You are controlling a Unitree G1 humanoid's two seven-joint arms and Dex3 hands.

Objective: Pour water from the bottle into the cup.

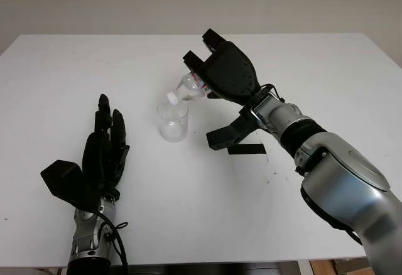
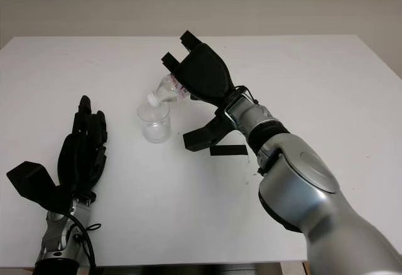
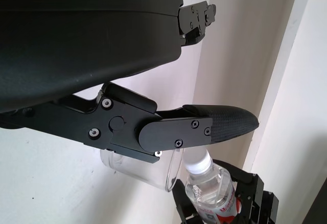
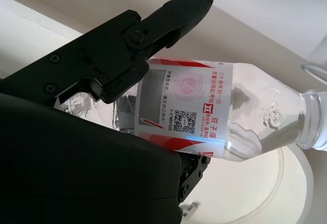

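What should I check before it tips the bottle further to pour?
1. Grasp: right hand fingers wrapped around the bottle: ok.
2. Mouth over the cup: bottle tilted, neck at the cup's rim: ok.
3. Cap: a white cap seems to sit on the neck: not ok.
4. Cup upright on the table: ok.
5. Left hand open, beside the cup, apart from it: ok.
6. Water already in cup: cannot tell.
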